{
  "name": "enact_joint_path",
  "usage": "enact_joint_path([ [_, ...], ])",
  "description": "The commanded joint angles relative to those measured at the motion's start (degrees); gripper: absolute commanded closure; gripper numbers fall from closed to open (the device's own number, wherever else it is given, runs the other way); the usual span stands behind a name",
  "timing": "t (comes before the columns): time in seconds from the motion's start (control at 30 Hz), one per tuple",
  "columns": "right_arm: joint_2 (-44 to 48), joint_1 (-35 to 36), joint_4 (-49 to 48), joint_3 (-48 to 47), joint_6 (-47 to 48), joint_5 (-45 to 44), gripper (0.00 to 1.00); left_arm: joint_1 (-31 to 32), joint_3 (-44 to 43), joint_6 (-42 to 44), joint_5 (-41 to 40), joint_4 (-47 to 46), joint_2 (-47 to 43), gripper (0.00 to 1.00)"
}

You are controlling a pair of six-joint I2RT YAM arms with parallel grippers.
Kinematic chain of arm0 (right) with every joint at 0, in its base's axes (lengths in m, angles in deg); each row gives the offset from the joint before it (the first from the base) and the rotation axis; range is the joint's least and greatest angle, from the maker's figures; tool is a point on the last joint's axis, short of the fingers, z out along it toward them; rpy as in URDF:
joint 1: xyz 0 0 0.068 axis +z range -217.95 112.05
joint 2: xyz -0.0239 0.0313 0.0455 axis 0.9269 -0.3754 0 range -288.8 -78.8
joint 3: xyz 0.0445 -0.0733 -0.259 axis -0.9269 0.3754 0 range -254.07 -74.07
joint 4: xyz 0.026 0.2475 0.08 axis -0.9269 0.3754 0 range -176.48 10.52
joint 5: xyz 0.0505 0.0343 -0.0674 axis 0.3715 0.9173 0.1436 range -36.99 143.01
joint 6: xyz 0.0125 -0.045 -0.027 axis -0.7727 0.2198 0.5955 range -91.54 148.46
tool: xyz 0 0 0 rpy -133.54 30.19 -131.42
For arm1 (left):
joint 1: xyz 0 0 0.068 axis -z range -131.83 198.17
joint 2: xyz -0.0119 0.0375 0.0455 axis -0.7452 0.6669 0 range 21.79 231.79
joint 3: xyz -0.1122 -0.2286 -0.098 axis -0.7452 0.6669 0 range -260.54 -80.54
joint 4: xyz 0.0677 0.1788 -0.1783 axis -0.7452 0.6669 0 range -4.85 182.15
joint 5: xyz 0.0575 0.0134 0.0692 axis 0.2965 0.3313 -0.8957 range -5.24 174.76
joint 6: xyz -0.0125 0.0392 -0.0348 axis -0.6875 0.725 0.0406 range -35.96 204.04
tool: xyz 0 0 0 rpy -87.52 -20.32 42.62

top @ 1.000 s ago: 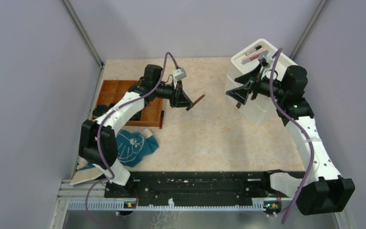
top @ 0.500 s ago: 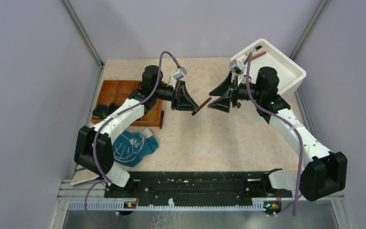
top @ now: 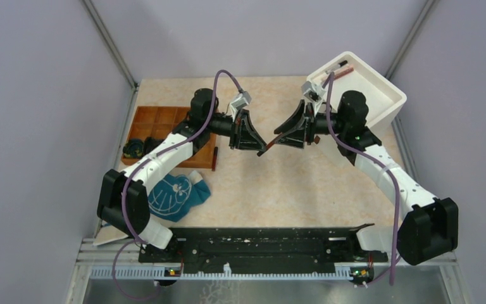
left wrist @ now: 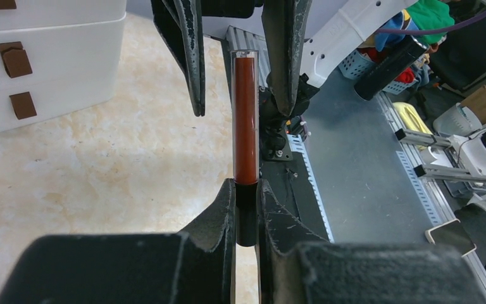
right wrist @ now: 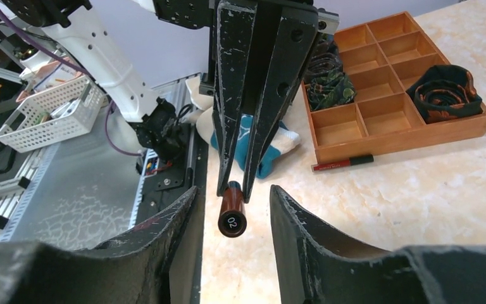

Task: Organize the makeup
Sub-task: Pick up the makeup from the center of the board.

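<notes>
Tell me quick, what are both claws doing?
Left claw: shut on the dark red tube.
Right claw: open, straddling the tube's free end, not gripping.

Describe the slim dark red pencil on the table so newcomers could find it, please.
Find the wooden compartment tray at the table's left. The dark red pencil lies flat along its centre-facing wall, unlike the dark red tube gripped in mid-air.

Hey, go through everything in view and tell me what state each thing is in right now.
left pincer, shut on the dark red tube
dark red tube, held in the air
right pincer, open around the tube's free end, not gripping
white bin, open, pencils inside
wooden tray, dark rolls in some compartments
red pencil, lying beside the tray's right side
teal cloth, crumpled
</notes>
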Motion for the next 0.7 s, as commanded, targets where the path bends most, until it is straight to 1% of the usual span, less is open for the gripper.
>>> enact_joint_path([
  [0.0, 1.7, 0.73, -1.1, 0.21, 2.04, 1.13, 0.59, 0.15, 0.38, 1.97, 0.64, -3.12, -2.44, 1.0],
  [0.03, 1.82, 0.73, -1.09, 0.21, 2.05, 1.16, 0.64, 0.15, 0.44, 2.31, 0.51, -2.8, -2.45, 1.0],
  [0.17, 1.89, 0.68, -0.52, -0.48, 2.02, 0.49, 0.98, 0.12, 0.38, 3.55, -0.07, -1.65, -2.49, 1.0],
  [0.2, 2.03, 0.66, -0.22, -0.62, 2.05, -0.14, 1.0, 0.12, 0.38, 3.95, -0.46, -1.32, -2.55, 0.96],
  [0.23, 2.4, 0.58, 0.2, -0.84, 2.14, -0.8, 1.0, 0.11, 0.32, 4.52, -1.07, -0.72, -2.8, 0.89],
  [0.27, 2.78, 0.41, 0.57, -1.01, 2.39, -1.54, 1.0, 0.17, 0.23, 5.37, -1.94, 0.14, -3.07, 0.76],
  [0.33, 3.65, -0.72, 1.08, -1.02, 2.48, -2.78, 1.0, 0.13, 0.08, 7.96, -4.69, 2.79, -3.88, 0.44],
  [0.4, 5.03, -2.59, 1.95, -1.05, 2.46, -4.41, 1.0, 0.12, -0.04, 11.57, -8.14, 5.64, -5.4, 0.16],
  [0.43, 5.77, -4.05, 2.28, -1.1, 2.31, -5.06, 1.0, 0.09, 0.05, 12.98, -9.2, 6.46, -6.22, 0.05],
  [0.47, 6.5, -5.54, 2.57, -1.28, 1.85, -5.71, 1.0, 0.07, 0.22, 14.45, -10.21, 6.96, -7.05, 0.02],
  [0.53, 7.56, -9.07, 4.26, -2.3, 1.07, -7.52, 1.0, 0.0, 0.94, 16.15, -11.52, 7.05, -8.64, 0.01],
  [0.67, 8.68, -16.69, 12.97, -6.38, 2.35, -13.14, 1.0, -0.03, 2.41, 19.33, -14.16, 7.88, -11.28, 0.01],
])
